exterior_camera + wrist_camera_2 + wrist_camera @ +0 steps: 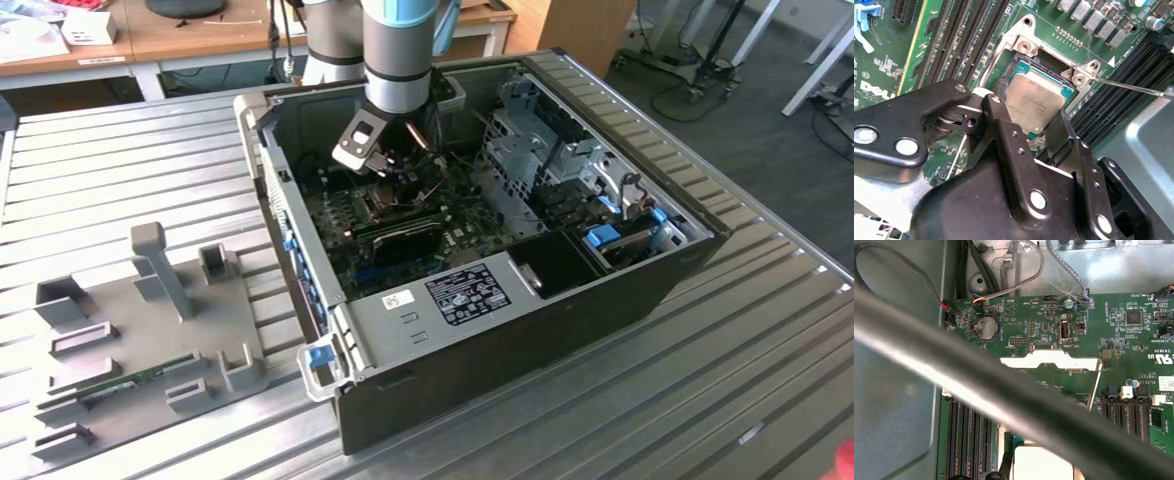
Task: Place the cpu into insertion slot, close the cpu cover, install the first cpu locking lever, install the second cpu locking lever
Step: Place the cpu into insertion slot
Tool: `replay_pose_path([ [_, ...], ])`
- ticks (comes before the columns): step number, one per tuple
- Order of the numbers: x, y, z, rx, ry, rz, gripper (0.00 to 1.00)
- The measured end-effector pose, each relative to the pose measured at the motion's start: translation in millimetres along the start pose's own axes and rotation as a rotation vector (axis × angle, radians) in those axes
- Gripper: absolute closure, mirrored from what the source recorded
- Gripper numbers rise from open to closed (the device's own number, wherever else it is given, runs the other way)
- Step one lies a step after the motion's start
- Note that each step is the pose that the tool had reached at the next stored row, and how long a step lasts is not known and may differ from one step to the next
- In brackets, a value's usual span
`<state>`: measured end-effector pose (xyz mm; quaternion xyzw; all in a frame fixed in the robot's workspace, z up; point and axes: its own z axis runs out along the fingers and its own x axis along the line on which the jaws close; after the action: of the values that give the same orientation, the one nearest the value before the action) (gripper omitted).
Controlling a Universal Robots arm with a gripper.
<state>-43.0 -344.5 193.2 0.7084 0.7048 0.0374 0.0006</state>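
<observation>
Ribbed grey metal table (747,340) among wooden desks (200,35), bearing an open black computer case (534,330). Small silvery-tan square cpu (1036,102) in the silver-rimmed insertion slot (1021,45) — black tool (1029,127) just above, grip impossible to tell.

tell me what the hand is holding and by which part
It cannot be told. In the second wrist view the hand's fingers sit at two opposite edges of the cpu, which lies in the insertion slot; a grip on it is not clear.

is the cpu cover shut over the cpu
No, in the second wrist view the cpu shows a bare metal top, with no frame lying on it.
</observation>
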Motion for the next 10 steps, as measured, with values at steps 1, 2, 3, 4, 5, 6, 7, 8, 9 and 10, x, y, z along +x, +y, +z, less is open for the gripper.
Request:
replay_pose_path([
  [1,0.0,-0.1,0.3,0.0000,0.0001,0.000,0.46],
  [2,0.0,-0.1,0.5,0.0000,0.0002,0.000,0.46],
  [3,0.0,-0.1,0.7,-0.0001,0.0004,0.000,0.46],
  [4,0.0,-0.1,1.0,-0.0002,0.0004,0.000,0.46],
  [5,0.0,-0.1,1.1,-0.0003,0.0005,0.000,0.46],
  [6,0.0,-0.1,1.1,-0.0003,0.0005,0.000,0.46],
  [7,0.0,-0.1,1.1,-0.0003,0.0005,0.000,0.46],
  [8,0.0,-0.1,1.1,-0.0002,0.0005,0.000,0.46],
  [9,0.0,-0.1,1.1,-0.0003,0.0005,0.000,0.46],
  [10,0.0,-0.1,1.3,-0.0002,0.0005,0.000,0.46],
])
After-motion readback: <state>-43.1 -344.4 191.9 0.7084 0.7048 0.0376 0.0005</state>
